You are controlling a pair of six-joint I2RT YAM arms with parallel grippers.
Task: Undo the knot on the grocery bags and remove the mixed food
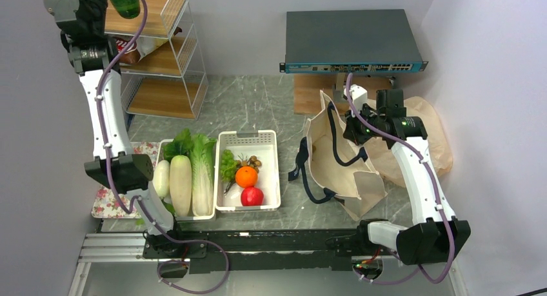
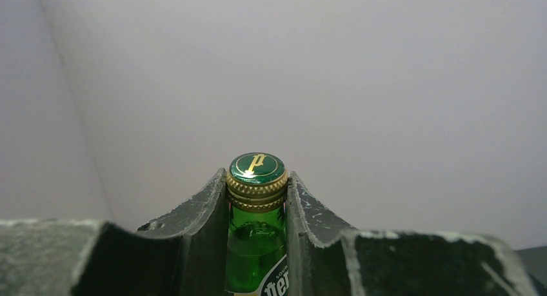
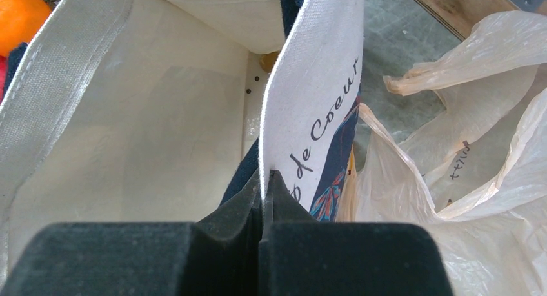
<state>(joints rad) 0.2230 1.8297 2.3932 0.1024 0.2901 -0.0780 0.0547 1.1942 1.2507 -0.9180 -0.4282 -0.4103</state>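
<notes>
Green bottle (image 1: 126,2), high beside the wire rack (image 1: 173,54) at far left, is clamped by its neck in the left gripper (image 2: 257,178). Its length runs across the fingers, cap pointing up. Radishes (image 1: 180,183) lie lengthwise, near to far. The canvas tote (image 1: 330,170) stands mouth-up, its rim pinched in the closed right gripper (image 3: 263,186). The plastic bag (image 1: 433,136) lies crumpled just to its right.

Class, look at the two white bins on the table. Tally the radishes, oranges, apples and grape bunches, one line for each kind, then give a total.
White radishes: 2
Orange: 1
Red apple: 1
Green grape bunch: 1
Total: 5
</notes>
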